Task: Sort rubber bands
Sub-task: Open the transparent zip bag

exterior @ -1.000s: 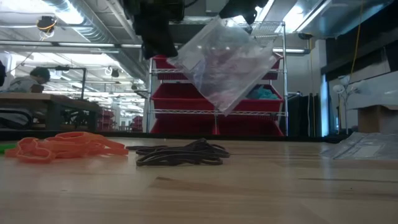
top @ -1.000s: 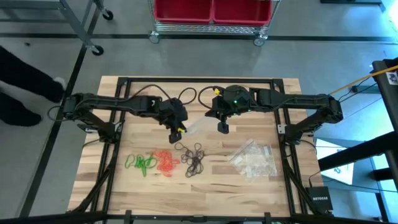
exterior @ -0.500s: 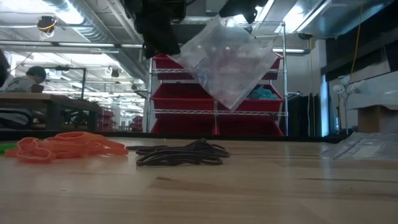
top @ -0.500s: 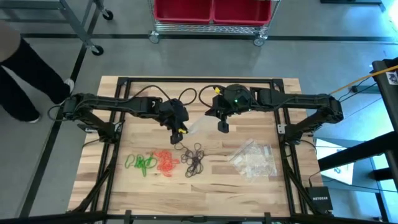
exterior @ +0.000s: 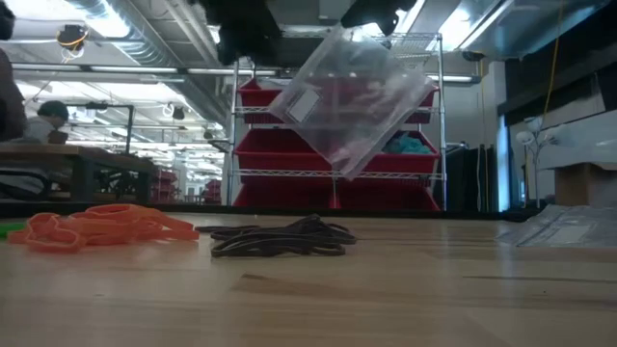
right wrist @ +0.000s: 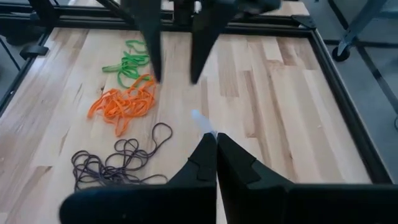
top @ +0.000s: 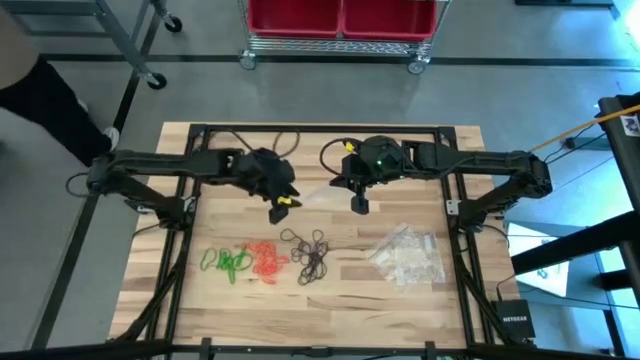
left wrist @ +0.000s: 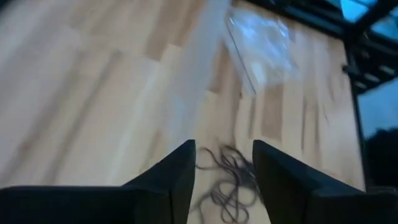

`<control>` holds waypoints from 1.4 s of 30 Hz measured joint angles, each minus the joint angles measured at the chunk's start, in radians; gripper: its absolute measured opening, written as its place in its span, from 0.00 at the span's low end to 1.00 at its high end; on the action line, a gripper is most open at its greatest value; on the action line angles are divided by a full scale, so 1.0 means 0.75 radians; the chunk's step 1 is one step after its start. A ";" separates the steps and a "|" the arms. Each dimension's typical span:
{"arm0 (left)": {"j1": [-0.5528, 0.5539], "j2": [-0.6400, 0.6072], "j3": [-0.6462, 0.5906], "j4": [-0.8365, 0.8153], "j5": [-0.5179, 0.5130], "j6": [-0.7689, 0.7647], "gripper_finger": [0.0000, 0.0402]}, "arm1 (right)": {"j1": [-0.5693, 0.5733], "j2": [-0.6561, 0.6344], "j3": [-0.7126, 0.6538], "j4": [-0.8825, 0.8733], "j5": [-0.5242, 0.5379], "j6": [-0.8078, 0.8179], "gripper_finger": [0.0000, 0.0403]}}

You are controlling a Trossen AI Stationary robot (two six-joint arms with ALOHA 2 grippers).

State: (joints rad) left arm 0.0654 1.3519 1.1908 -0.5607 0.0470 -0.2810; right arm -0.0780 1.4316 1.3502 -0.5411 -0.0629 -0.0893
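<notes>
Three heaps of rubber bands lie on the wooden table: green (top: 228,262), orange (top: 266,260) and black (top: 312,255). Above the black heap a clear plastic bag (exterior: 352,96) hangs in the air. My right gripper (right wrist: 215,148) is shut on it. My left gripper (top: 280,205) stands open a little to the left of the bag, touching nothing. Its two fingers (right wrist: 149,43) show spread apart in the right wrist view. Between them, in the left wrist view, the black bands (left wrist: 230,183) show on the table below. My right gripper pinches one corner of the clear bag (right wrist: 200,119) between its two fingertips. It comes slanting down from the table's right side. The bag hangs below the fingers, tilted on its corner like a diamond, clear of the table and the black bands.
A heap of more clear plastic bags (top: 408,255) lies at the table's right. A black metal frame (top: 460,200) borders the table. Red bins on a wire shelf (exterior: 328,145) stand beyond the far edge. A person (top: 45,100) walks by at the far left.
My left gripper has opened and let go of the bag's left corner, then risen a little. The bag now hangs from my right gripper alone; its freed corner has sagged a little.
</notes>
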 joint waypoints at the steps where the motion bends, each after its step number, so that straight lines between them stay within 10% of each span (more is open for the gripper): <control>1: 0.000 -0.021 0.000 -0.001 -0.040 0.000 0.38 | 0.000 0.000 0.000 0.005 -0.003 -0.009 0.00; 13: -0.060 -0.073 -0.100 0.169 -0.351 0.018 0.36 | 0.044 0.052 -0.001 0.127 -0.117 -0.167 0.00; 42: -0.140 -0.061 -0.122 0.295 -0.337 0.151 0.36 | 0.043 0.053 -0.003 0.162 -0.141 -0.195 0.00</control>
State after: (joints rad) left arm -0.0393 1.3064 1.0992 -0.3398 -0.2058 -0.1678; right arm -0.0460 1.4712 1.3483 -0.4196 -0.1686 -0.2352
